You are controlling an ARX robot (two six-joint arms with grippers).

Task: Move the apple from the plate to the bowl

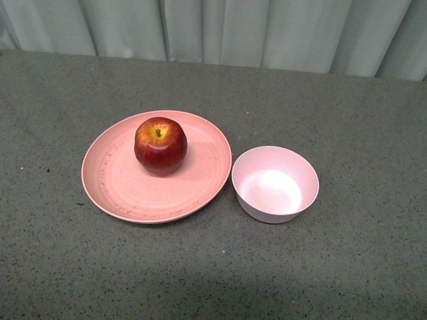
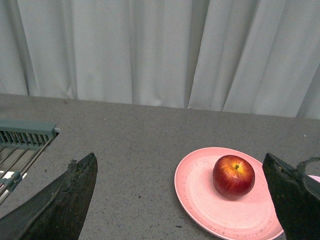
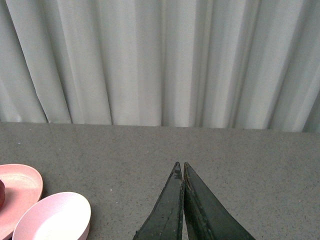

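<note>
The dark red apple (image 1: 160, 145) with a yellow patch at its stem sits upright on the wide salmon-pink plate (image 1: 120, 187). The small pale pink bowl (image 1: 275, 184) stands empty just right of the plate. Neither arm shows in the front view. In the left wrist view my left gripper (image 2: 180, 162) is open wide and empty, short of the plate (image 2: 200, 200) and the apple (image 2: 233, 176). In the right wrist view my right gripper (image 3: 180, 165) is shut and empty, with the bowl (image 3: 52, 220) and the plate's edge (image 3: 22, 182) off to one side.
Everything stands on a grey speckled table (image 1: 347, 267) backed by a pale curtain (image 1: 267, 30). A green wire rack (image 2: 22, 137) shows at the edge of the left wrist view.
</note>
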